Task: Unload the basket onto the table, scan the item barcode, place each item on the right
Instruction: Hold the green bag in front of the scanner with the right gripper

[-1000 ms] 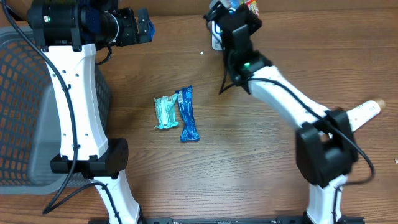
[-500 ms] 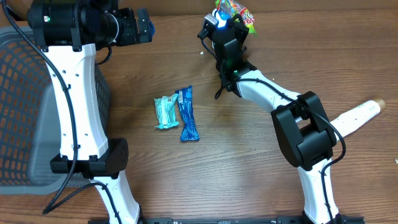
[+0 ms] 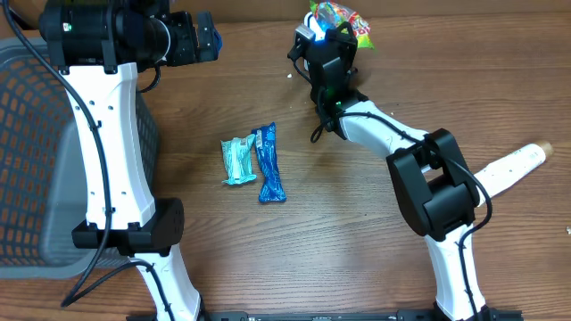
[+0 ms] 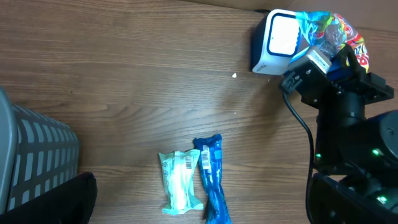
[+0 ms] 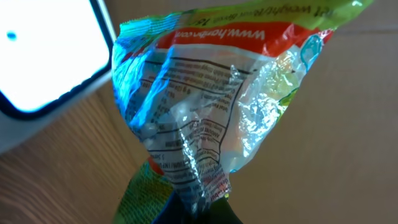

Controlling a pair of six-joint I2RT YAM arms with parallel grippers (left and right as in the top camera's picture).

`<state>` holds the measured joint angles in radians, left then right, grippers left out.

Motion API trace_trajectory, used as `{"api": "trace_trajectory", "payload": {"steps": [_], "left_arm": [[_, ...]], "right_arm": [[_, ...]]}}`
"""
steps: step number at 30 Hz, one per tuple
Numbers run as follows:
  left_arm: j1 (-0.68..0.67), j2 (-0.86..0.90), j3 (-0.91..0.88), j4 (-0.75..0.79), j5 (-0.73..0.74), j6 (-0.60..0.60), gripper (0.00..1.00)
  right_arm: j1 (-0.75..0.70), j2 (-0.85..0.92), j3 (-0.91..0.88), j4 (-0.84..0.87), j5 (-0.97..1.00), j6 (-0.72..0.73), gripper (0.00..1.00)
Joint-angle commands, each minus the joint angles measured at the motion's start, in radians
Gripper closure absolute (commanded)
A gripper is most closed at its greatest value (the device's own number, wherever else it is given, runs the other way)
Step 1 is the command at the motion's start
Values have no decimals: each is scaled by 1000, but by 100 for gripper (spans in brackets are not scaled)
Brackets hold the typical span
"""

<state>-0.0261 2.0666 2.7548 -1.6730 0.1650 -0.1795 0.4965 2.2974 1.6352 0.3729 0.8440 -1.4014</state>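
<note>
The right gripper is closed on one pinched end of the snack bag and holds it up at the far edge of the table, just right of the white scanner. From the right wrist view the bag's crinkled film shows small print, but I cannot make out a barcode there, nor tell whether bag and scanner touch.

The left gripper stands open and empty at far left, well apart from the bag. A teal packet and a blue packet lie side by side in the middle of the table, with the basket at the left edge.

The main risk, as I judge it, is a failed read. The film is creased and glossy, so the code may be folded, glared out or turned away from the lit window. A twist to fix this could swing the loose body of the bag into the scanner and nudge it. The grip is only on a gathered end, so the slick film could slide out during a quick turn and drop behind the scanner.
</note>
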Motion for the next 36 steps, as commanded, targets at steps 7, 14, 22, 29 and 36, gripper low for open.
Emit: {"api": "trace_trajectory", "payload": {"steps": [7, 14, 22, 29, 36], "left_arm": [[-7, -18, 0, 1, 8, 11, 0], [-7, -18, 0, 1, 8, 11, 0], [-7, -18, 0, 1, 8, 11, 0], [-7, -18, 0, 1, 8, 11, 0], [-7, -18, 0, 1, 8, 11, 0]], "right_arm": [[-4, 3, 18, 30, 161, -43, 97], [8, 3, 18, 14, 106, -43, 96], [10, 3, 18, 14, 97, -43, 96], [22, 3, 18, 15, 62, -43, 96], [38, 3, 18, 39, 1, -43, 96]]}}
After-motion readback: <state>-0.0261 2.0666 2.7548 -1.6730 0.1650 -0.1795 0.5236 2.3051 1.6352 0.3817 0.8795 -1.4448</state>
